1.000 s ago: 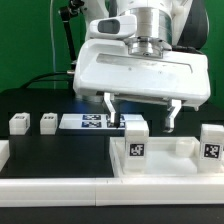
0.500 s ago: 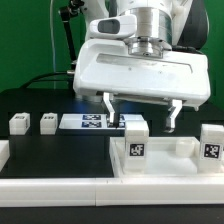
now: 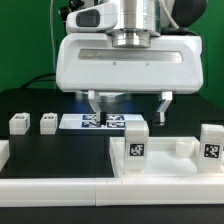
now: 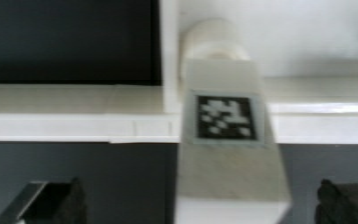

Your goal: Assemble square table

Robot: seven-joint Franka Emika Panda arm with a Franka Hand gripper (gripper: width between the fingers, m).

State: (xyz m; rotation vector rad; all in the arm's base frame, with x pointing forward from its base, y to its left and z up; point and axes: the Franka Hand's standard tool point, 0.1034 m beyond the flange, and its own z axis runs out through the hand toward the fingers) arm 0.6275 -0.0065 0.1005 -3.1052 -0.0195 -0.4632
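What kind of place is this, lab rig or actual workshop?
Probably a robotics lab bench, not a workshop: a black table in front of a green backdrop, a tagged white part standing on it, and a fixed marker board for camera tracking.

Table surface (image 3: 60, 150) recorded as black, backdrop (image 3: 25, 50) as green. Square table top (image 3: 165, 152), two small legs (image 3: 19, 124) and bar fence (image 3: 60, 186) noted as white. Black-and-white square tags seen on the upright leg (image 3: 135, 145) and, in two rows, on the white marker board (image 3: 98, 122). Gripper (image 3: 128, 118) housing logged white, fingers dark.
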